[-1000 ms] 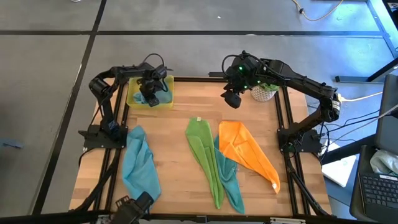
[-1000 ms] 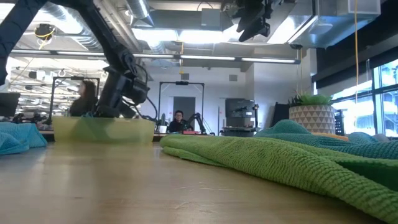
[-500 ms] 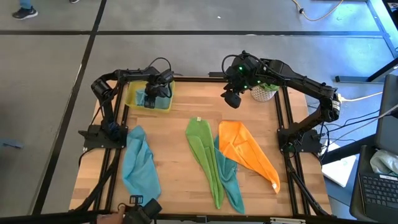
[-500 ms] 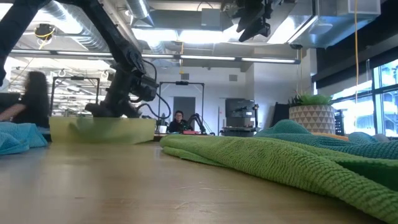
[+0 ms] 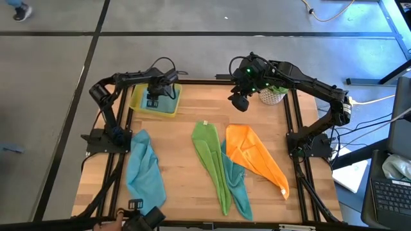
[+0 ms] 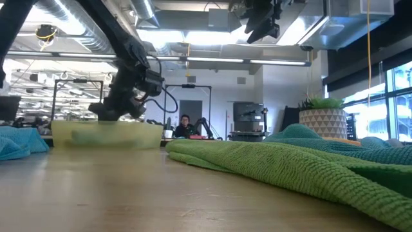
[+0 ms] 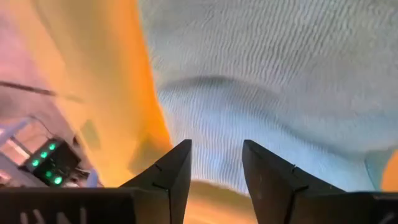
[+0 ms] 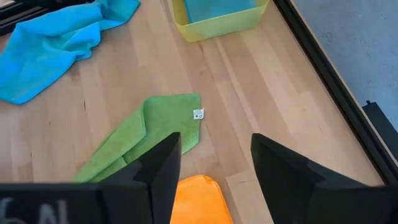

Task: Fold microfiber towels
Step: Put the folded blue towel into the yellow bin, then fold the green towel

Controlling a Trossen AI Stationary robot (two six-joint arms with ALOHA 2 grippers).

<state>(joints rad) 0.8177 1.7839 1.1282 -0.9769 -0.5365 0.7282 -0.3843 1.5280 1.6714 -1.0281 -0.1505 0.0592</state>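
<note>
- Five towels are in play: one light blue towel (image 5: 161,102) lies in the yellow-green tray (image 5: 137,97) at the far left of the table; a second light blue towel (image 5: 144,170) lies crumpled near the left front; the lime green towel (image 5: 210,157), the teal towel (image 5: 236,183) and the orange towel (image 5: 253,154) lie partly overlapped at the centre.
- Change: over the last second the left gripper (image 5: 156,97) has shifted inside the tray, from its front area toward its far side, and the tray has turned slightly on the table.
- Left gripper state: fingers (image 7: 168,177) a small way apart, directly over the cloth in the tray; the left wrist view shows nothing clamped between them.
- Right gripper (image 5: 239,102): unchanged, raised over the far centre of the table near the potted plant (image 5: 273,95); fingers well apart, holding nothing.
- Meaning for the task: the towel in the tray appears placed, and the left arm is probably finishing there.
- Remaining work, judged from the layout: four towels lie unfolded.
</note>
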